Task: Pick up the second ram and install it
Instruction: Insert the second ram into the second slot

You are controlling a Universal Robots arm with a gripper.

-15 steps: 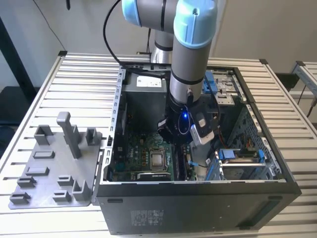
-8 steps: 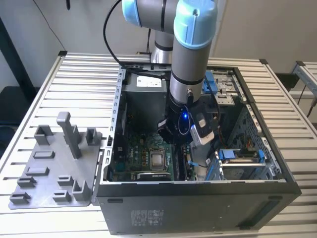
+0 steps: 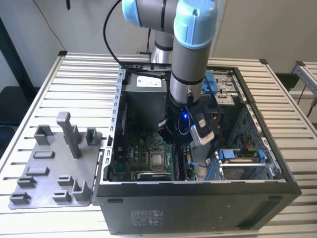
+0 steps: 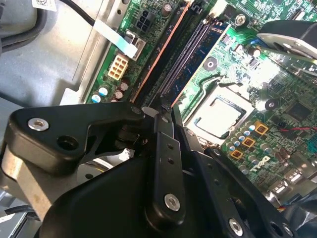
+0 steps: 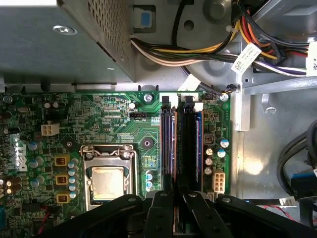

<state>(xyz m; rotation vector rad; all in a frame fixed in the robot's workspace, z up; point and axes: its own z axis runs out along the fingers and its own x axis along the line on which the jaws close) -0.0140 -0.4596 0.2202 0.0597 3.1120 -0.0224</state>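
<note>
In the first wrist view, my black gripper [image 5: 177,194] is sitting right over the near end of the second ram [image 5: 167,144], a thin dark strip with an orange edge. The strip is standing edge-on in a long black socket on the green motherboard [image 5: 114,124] and is running straight away from me. Its near end is passing between my jaws, but I cannot tell whether I am clenching it or have let it go. A second long black socket with a blue edge [image 5: 194,144] is lying just beside it. On the ram's other side, a square silver processor chip [image 5: 108,183] is resting in its metal frame. Beyond the board, a bundle of yellow, orange and black cables [image 5: 198,49] is curving across the grey metal floor of the case.

In the second wrist view, I am seeing the same gripper [image 4: 162,110] meeting the same strip [image 4: 168,49], with the processor [image 4: 218,116] close by.

In the exterior view, my grey and light-blue arm [image 3: 188,64] is reaching down from the top of the frame into the open black computer case [image 3: 198,208]. A grey plastic tray with upright blocks [image 3: 44,168] is lying at the exterior view's left, low in the frame, just beside the case on the slatted metal table [image 3: 79,74].
</note>
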